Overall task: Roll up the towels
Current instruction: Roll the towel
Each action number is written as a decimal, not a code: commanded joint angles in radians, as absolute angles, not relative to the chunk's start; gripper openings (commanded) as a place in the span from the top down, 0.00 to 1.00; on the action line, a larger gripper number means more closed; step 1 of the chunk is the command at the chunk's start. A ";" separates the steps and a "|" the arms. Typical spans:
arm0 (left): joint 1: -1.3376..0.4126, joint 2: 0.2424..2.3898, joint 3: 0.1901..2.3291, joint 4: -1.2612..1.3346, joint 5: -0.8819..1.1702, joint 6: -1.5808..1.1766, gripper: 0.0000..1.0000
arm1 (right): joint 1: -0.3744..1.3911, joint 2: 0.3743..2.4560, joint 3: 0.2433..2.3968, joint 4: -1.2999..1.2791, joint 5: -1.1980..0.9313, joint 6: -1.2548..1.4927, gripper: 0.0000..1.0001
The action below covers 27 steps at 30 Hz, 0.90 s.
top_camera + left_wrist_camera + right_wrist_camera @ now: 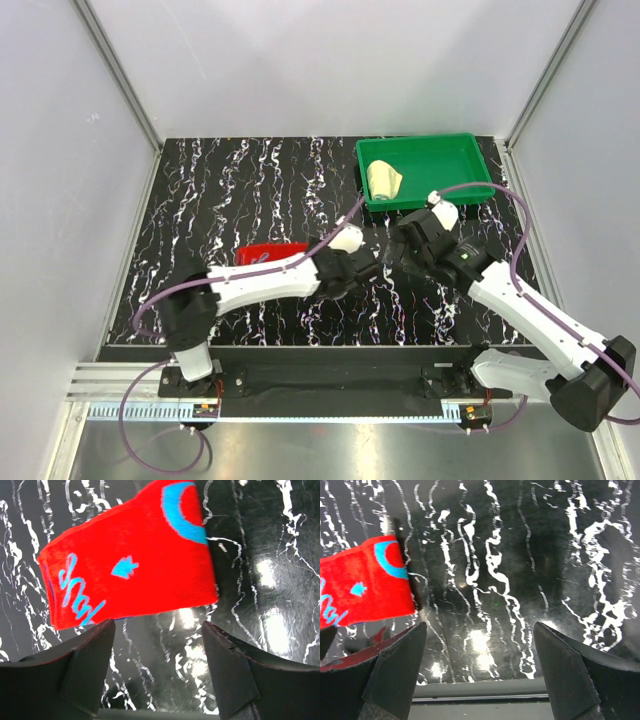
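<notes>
I see a fuzzy red towel [272, 253], teal-patterned, flat left of centre on the glossy black marbled table [230, 190]. The pale yellow towel [383, 178] sits bunched in the green plastic tray [455, 165], upper right. Left gripper [157, 626] and right gripper [480, 627] are both released.

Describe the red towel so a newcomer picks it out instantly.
Start from the black, white-veined table; its only bright patch outside the green tray at the far right corner lies near the middle, just beyond the left arm. That is the red towel, with teal-blue patterns, unlike the pale yellow towel inside the tray.
</notes>
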<state>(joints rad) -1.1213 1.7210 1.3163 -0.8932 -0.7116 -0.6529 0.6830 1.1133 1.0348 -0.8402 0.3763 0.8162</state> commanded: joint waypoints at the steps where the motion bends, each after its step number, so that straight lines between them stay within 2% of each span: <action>1: -1.135 1.773 1.394 -0.887 -0.810 -0.669 0.27 | 0.673 1.065 1.011 -0.883 0.436 0.824 0.05; 10: -1.138 1.914 1.416 -0.789 -0.741 -0.650 0.39 | 0.670 1.011 0.973 -0.916 0.445 0.825 0.05; 20: -1.141 1.993 1.410 -0.719 -0.713 -0.653 0.40 | 0.669 1.023 0.974 -0.928 0.449 0.822 0.06; 27: -1.118 2.034 1.393 -0.742 -0.718 -0.718 0.47 | 0.669 1.023 0.968 -0.942 0.448 0.830 0.06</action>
